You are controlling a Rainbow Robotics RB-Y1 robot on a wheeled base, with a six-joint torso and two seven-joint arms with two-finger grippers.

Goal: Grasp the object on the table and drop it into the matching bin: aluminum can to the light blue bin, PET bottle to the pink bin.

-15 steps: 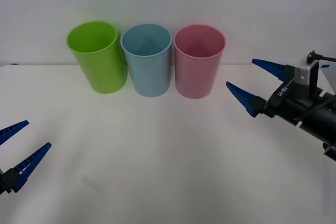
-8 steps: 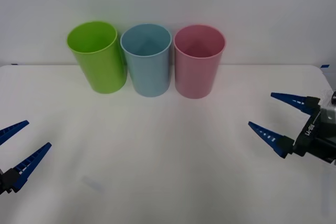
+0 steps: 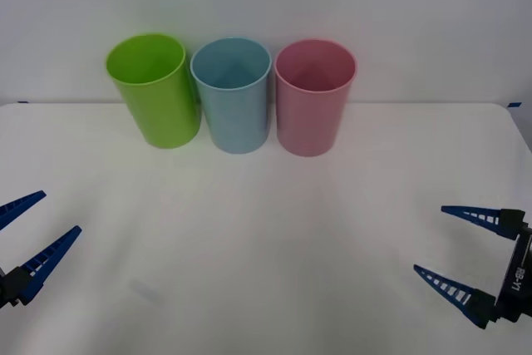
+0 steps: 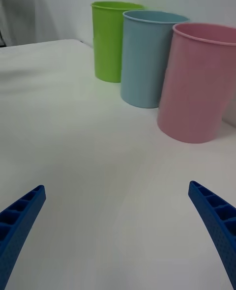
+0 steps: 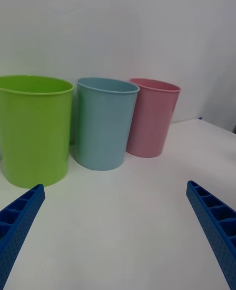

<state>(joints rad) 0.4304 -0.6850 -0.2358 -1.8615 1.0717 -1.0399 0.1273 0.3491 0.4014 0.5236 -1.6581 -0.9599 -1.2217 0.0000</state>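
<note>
White table [image 3: 266,230] holds, from left to right, a lime green bin [image 3: 153,89], the light blue bin [image 3: 233,93] and the pink bin [image 3: 314,96]. Left gripper [image 3: 25,243] and right gripper [image 3: 465,248] hover well above the table near the front corners, both spread apart and carrying nothing. I see no bottle on the table; judging from this, the drop seems done, though I cannot confirm it.

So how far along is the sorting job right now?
No bottle lies on the table or in either gripper, so the drop looks done, though no bin's contents can be seen. The right gripper and left gripper hang open near the table's front corners. Nothing visibly remains.
</note>
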